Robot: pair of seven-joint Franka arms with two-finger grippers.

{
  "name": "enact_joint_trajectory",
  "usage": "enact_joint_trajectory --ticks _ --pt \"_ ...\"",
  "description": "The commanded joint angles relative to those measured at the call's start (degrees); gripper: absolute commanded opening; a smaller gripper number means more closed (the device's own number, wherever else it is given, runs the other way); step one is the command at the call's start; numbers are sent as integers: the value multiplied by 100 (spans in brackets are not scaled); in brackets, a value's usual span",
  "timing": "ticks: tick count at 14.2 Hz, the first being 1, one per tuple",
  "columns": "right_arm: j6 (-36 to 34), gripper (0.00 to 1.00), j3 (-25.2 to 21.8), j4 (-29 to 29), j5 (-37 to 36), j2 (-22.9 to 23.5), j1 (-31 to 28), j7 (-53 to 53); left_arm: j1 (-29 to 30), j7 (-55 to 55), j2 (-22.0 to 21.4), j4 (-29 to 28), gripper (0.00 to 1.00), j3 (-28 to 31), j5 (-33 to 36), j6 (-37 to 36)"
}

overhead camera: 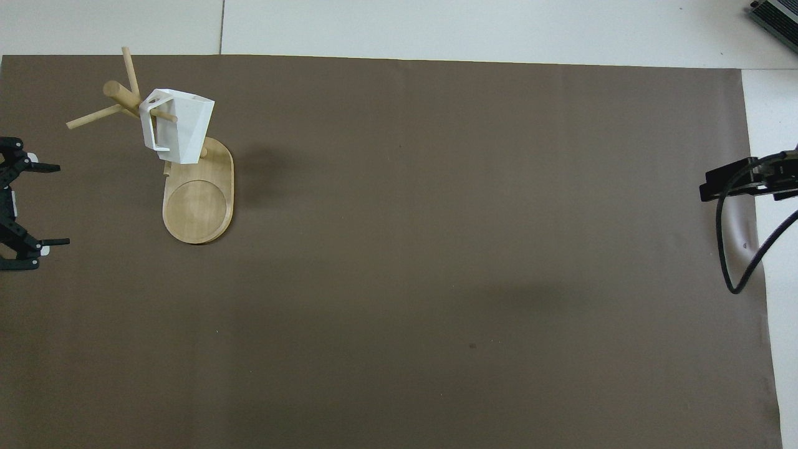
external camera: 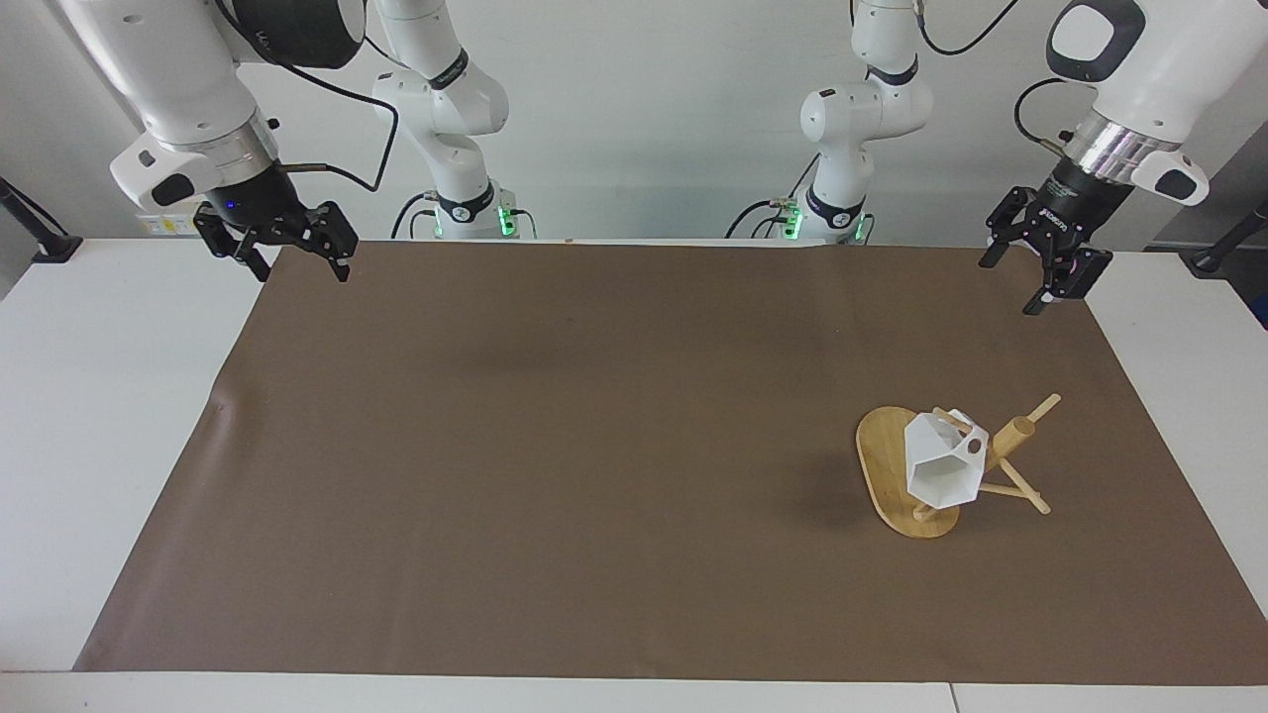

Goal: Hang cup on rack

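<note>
The faceted white cup (external camera: 944, 463) hangs on the bamboo peg rack (external camera: 1003, 458). Left gripper (external camera: 1040, 267) and right gripper (external camera: 279, 241) stand spread, empty; you need only park them.

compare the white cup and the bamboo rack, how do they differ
The cup is matte white with angular faceted sides; the rack is light bamboo with round post and pegs. The cup hangs tilted off the mat on a peg through its handle; the rack stands on the brown mat. Neither is touched by a claw.

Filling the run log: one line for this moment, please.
cup: hanging on rack peg | left gripper: open, empty | right gripper: open, empty
</note>
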Motion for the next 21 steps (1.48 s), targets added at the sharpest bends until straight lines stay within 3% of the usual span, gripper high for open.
enact_joint_trajectory --ticks 1,9,13,17,21 --pt "155 100 27 -141 94 -95 -69 61 54 1273 -19 132 100 -30 201 -203" --pt "163 100 18 -272 94 -218 -121 52 -61 5343 -10 395 100 -118 1123 -976" --pt "163 100 27 -299 94 -236 -130 52 -69 7181 -36 387 100 -127 1159 -1231" --pt "163 100 27 -299 102 -262 -183 43 -148 8062 -45 387 100 -259 1168 -1293" --pt "163 100 27 -299 94 -262 -183 43 -192 8081 182 675 100 -268 1177 -1398"
